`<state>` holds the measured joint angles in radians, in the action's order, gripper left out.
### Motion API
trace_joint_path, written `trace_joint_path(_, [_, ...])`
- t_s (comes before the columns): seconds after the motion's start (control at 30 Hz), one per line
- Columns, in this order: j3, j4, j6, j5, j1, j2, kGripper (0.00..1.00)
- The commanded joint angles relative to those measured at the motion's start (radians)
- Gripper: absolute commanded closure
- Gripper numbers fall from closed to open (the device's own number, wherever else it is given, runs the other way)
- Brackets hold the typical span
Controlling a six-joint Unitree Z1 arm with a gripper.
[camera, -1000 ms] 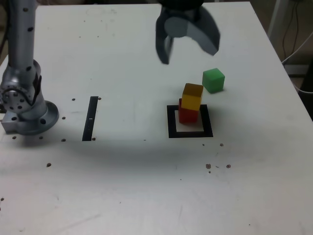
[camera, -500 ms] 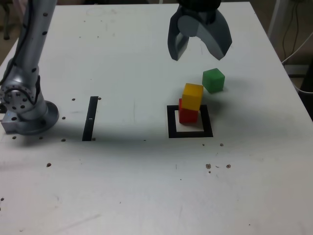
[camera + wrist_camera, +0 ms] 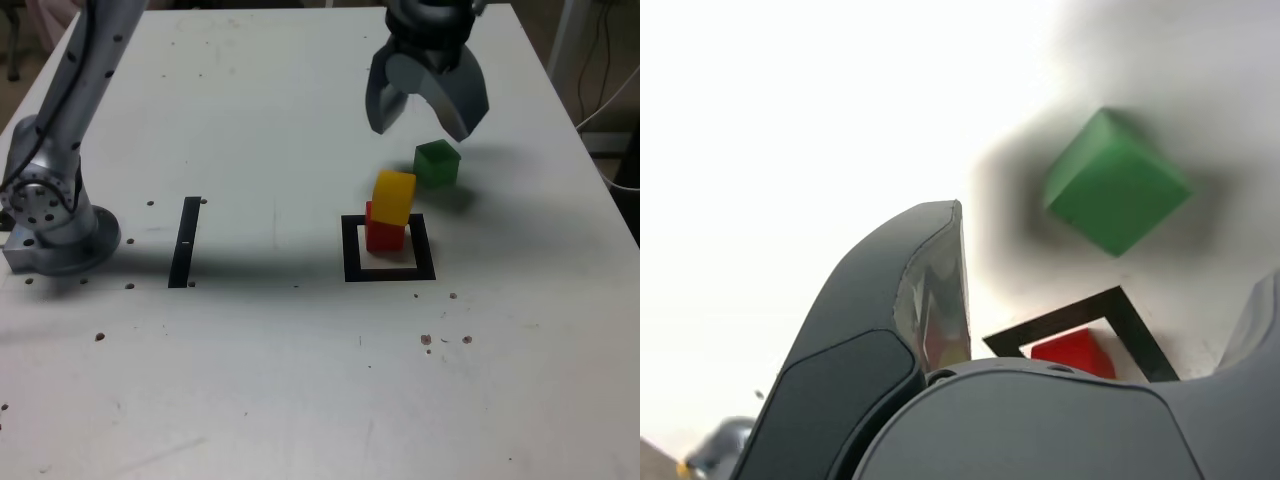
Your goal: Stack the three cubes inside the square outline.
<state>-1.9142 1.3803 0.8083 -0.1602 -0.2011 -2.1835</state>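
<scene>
Nearest me on the white counter (image 3: 300,380) I see the square outline (image 3: 389,271), with the red cube (image 3: 384,235) inside it and the yellow cube (image 3: 394,195) stacked on top, slightly askew. Just beyond, toward the exterior view's right, the green cube (image 3: 436,163) sits outside the frame. My pincer (image 3: 427,118) hangs above it, spread wide and empty.

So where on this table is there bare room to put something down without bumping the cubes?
Bare table spans the whole near side, and between the black strip and the square outline. It is crowded around the outline: yellow cube on red cube, green cube just behind, open gripper above.
</scene>
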Motion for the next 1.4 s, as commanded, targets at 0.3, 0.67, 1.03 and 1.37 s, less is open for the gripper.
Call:
trace_joint_path(0.3, [0.107,-0.087,0.087,-0.033,-0.003,-0.019,0.01])
trace_joint_path(0.67, [0.089,-0.098,0.126,-0.058,-0.007,-0.075,0.01])
trace_joint_path(1.03, [0.059,-0.086,0.086,-0.123,0.030,-0.085,0.16])
trace_joint_path(1.37, [0.039,-0.120,0.015,-0.142,0.046,-0.095,0.45])
